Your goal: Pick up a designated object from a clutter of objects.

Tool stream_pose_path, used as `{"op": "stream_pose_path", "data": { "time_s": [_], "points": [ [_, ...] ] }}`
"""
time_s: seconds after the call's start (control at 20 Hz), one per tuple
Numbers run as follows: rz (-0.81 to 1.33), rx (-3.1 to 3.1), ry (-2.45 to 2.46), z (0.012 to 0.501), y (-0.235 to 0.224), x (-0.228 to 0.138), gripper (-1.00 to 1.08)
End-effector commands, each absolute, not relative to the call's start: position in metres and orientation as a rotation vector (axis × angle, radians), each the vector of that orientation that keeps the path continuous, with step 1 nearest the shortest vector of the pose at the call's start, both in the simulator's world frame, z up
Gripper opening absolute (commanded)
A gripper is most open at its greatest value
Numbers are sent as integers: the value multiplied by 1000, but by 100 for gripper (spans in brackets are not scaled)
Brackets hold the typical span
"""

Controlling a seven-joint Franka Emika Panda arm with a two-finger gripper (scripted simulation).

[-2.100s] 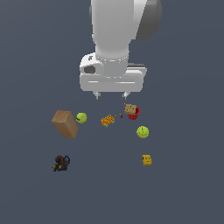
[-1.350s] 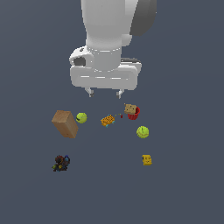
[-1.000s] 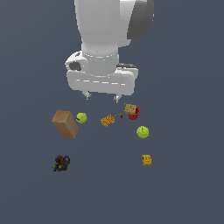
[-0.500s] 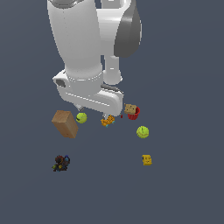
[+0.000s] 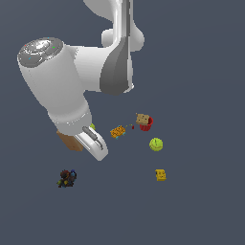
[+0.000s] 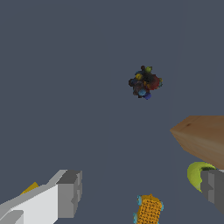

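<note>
Black-brown lump [image 6: 145,82] speckled blue, red, green; brown box [image 6: 202,138]; yellow-green ball [image 5: 155,144]; orange-yellow dotted block [image 6: 149,211]; red cup [image 5: 147,125].

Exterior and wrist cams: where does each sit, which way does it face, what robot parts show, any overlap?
Exterior view: off the arm, high, looking down on the clutter; the white arm fills its upper left, hiding most of the brown box.
Wrist view: on the wrist, looking past both open fingers toward the dark lump.
Shared: dark lump, brown box, one orange-yellow block.
</note>
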State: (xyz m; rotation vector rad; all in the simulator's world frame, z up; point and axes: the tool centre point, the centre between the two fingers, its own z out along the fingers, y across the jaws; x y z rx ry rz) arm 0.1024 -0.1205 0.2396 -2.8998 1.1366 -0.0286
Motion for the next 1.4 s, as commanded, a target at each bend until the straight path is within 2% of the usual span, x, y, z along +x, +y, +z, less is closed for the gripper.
{"op": "stream_pose_path", "data": {
  "time_s": [0.0, 0.75, 1.35],
  "points": [
    [-22, -2842, 1270, 224, -135, 112, 100],
    [0, -2441, 1957, 124, -218, 147, 100],
    [0, -2258, 2183, 82, -247, 152, 100]
  ]
}}
